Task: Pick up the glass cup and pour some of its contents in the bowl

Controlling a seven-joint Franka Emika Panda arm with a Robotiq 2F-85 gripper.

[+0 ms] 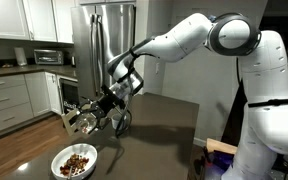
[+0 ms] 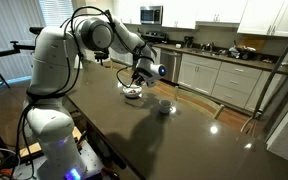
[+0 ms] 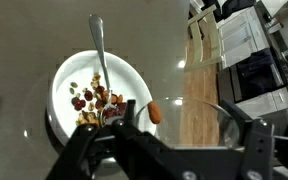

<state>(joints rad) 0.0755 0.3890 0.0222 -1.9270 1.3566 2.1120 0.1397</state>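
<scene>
Right against the wrist lens sits the gripper (image 3: 179, 148), dark fingers filling the bottom edge, and between them curves the clear rim of the glass cup (image 3: 212, 115). Beyond them lies the bowl (image 3: 59, 85), white, with brown pieces (image 3: 92, 98) heaped inside and a metal utensil (image 3: 98, 45) leaning out over its rim. One orange-brown bit (image 3: 154, 112) shows just at the bowl's rim; falling or resting, I can't tell.

Over to an exterior view: the gripper (image 1: 87, 120) hangs above the bowl (image 1: 56, 160), which sits at the near corner of the dark table (image 1: 164, 120). Jaws pinched onto the glass cup (image 1: 79, 124), and it seems tipped toward the bowl! The contents are too small to make out here.

Next exterior view: gripper (image 2: 139, 74) just above the bowl (image 2: 132, 96), toward the table's far end, a white cup (image 2: 164, 105) standing near.

My read: that glass is stiff, slick and breakable, light with so little inside. A firm sidewall hold at mid-height, rim left free, suits pouring.
</scene>
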